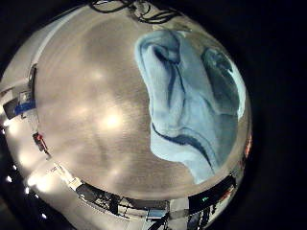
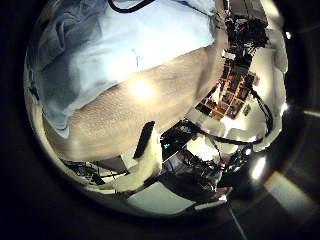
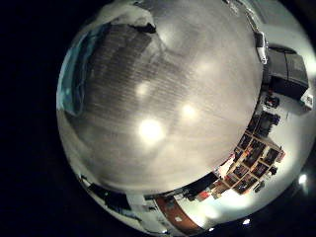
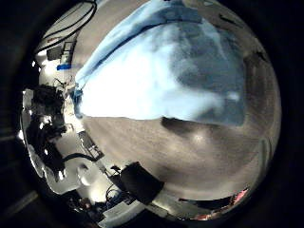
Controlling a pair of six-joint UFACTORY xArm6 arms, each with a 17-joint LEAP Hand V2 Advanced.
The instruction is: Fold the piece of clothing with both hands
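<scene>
Fingers are only partly being shown in some palm views, so their state cannot be told. The light-blue garment (image 4: pixel 166 71) is being left crumpled on the table (image 3: pixel 168 109), apparently awaiting folding.

Item count, as visible in the palm views:

- Garment (image 4: pixel 166 71): one. It is a single light blue piece of clothing, rumpled, lying on the table.
- Table (image 3: pixel 188 89): one. It has a single wood-grain top, and the garment is the only item on it.
- Shelving unit (image 2: pixel 232 92): one, standing beyond the table edge. Its contents are too small to count.
</scene>
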